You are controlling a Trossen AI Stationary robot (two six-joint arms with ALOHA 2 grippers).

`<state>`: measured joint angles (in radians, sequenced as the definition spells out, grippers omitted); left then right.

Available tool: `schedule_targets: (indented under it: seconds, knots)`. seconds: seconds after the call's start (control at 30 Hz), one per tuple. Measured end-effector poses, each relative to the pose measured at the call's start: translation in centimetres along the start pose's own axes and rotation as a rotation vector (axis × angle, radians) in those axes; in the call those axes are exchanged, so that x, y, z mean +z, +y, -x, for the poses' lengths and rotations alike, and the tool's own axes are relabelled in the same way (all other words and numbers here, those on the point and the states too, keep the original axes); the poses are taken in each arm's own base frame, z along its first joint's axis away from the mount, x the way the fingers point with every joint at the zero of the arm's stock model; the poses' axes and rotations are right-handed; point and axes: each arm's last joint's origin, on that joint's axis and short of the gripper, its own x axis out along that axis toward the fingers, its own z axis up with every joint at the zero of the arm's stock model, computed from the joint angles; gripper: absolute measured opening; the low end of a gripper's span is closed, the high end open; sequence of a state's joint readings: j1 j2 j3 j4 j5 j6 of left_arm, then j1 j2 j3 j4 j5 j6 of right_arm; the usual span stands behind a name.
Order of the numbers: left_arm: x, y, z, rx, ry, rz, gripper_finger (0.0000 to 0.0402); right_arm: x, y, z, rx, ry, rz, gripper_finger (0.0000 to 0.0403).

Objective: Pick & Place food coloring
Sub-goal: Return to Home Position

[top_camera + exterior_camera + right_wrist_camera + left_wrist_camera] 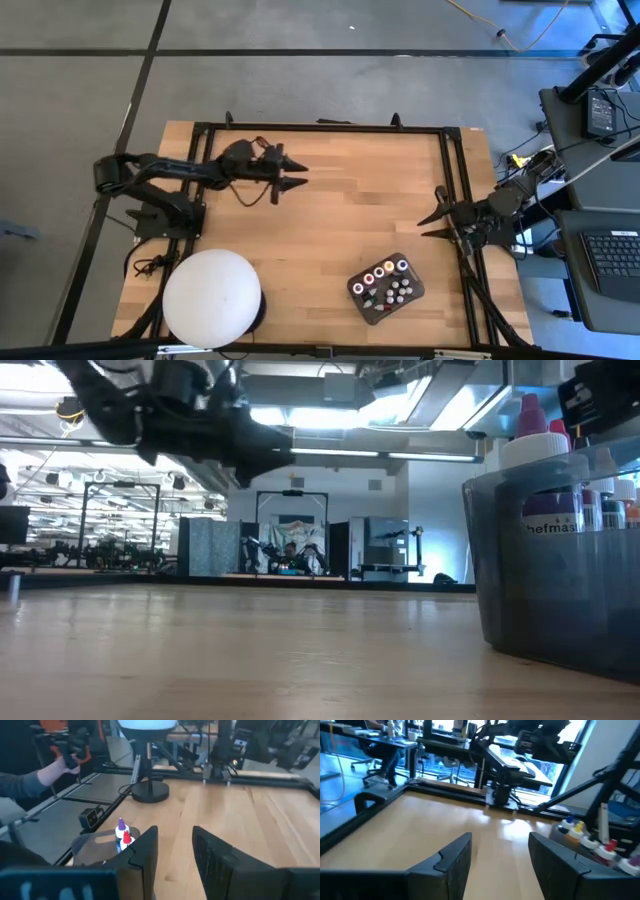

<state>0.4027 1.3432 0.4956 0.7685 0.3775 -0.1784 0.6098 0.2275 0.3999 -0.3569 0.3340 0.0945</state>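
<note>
left tool [291,178] and right tool [426,227] parted, empty, food coloring [386,268] in dark tray [353,288], label [550,528] seemingly reads "hefmas"

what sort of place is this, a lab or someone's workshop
Most likely a robotics lab in a big open hall: a framed wooden table with the left arm and right arm at its sides, a laptop alongside, and rows of framed stations behind.

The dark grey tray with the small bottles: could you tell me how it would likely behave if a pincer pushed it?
The tray sits flat with tall, stiff-looking walls, so it would probably slide on the smooth wooden table rather than tip. The bottles stand upright inside, so a sharp shove might topple some.
</note>
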Motion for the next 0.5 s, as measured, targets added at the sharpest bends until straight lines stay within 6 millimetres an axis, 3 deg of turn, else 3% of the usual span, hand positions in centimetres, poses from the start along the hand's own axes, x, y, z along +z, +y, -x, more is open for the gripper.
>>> schedule_targets:
  seconds: [0.3,0.5]
  knots:
    - [-1.1,-1.9,4.5,-0.026,-0.051,0.041,0.0191,-2.2,-0.7,0.2,-0.035,-0.022,0.035,0.0124]
    - [-1.9,-3.0,7.9,-0.017,-0.218,0.019,0.0192,-2.8,-1.2,-0.3,-0.094,-0.029,0.055,0.0124]
